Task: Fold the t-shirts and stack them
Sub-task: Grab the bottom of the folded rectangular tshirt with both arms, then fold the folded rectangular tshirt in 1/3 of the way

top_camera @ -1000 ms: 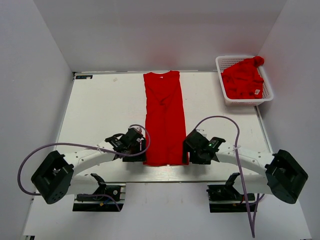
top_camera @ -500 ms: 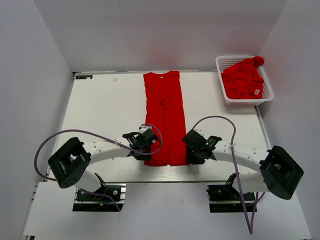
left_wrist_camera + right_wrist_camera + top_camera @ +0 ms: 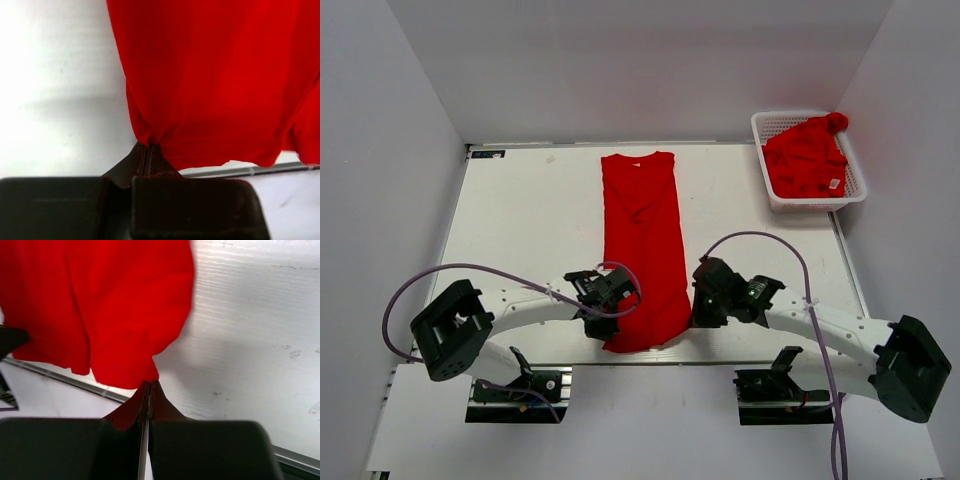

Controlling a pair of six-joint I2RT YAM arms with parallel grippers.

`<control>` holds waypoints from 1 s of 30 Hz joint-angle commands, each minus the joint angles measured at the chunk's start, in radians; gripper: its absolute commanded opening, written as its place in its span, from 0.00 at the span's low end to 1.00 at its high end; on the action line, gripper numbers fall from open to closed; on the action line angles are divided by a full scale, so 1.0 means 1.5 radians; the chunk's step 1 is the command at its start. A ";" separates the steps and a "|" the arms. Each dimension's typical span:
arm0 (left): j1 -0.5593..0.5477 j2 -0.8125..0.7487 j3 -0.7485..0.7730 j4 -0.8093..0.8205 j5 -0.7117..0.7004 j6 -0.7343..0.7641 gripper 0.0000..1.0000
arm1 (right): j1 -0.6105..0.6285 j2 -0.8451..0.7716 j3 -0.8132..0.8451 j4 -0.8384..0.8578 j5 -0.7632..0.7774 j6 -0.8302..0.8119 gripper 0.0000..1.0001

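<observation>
One red t-shirt (image 3: 642,230), folded into a long narrow strip, lies down the middle of the white table (image 3: 520,220) with its collar at the far end. My left gripper (image 3: 614,314) is shut on its near left corner, and in the left wrist view the cloth (image 3: 215,75) bunches into the closed tips (image 3: 149,146). My right gripper (image 3: 693,316) is shut on the near right corner, where the hem (image 3: 115,305) hangs from the closed tips (image 3: 151,383). The near hem is raised and rumpled. More red t-shirts (image 3: 805,158) lie heaped in the basket.
The white lattice basket (image 3: 810,203) stands at the far right corner, close to the right wall. A metal rail (image 3: 250,170) marks the table's near edge just below the held hem. Grey walls close in on the left, back and right.
Both grippers have gone from open to shut on the shirt's near corners. The near hem has lifted and bunched, and the strip has shifted slightly left.
</observation>
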 commanded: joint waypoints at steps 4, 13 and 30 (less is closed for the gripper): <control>-0.005 -0.031 0.033 -0.089 0.015 -0.040 0.00 | 0.005 -0.020 0.004 -0.012 -0.016 0.014 0.00; 0.015 0.020 0.181 -0.169 -0.091 -0.053 0.00 | -0.002 0.049 0.111 -0.088 0.100 -0.023 0.00; 0.186 0.134 0.336 -0.125 -0.092 0.094 0.00 | -0.075 0.261 0.366 -0.115 0.194 -0.130 0.00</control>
